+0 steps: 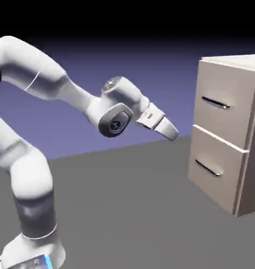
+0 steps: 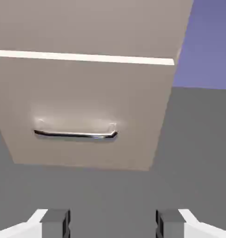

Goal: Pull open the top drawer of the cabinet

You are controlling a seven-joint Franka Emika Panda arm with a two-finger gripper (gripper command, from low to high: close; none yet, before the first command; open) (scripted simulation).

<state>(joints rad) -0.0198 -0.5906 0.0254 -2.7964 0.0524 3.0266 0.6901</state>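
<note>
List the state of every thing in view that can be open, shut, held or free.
top drawer: shut, flush with the cabinet front, handle untouched.
lower drawer: shut.
gripper: jaws open, holding nothing, short of the cabinet and pointing down toward the lower drawer.

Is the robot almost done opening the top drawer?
Not yet. The top drawer looks shut, flush with the cabinet. Nothing is done so far. The tool hangs open in the air, short of the cabinet, aimed low. It must reach the top handle, grab it and pull.
</note>
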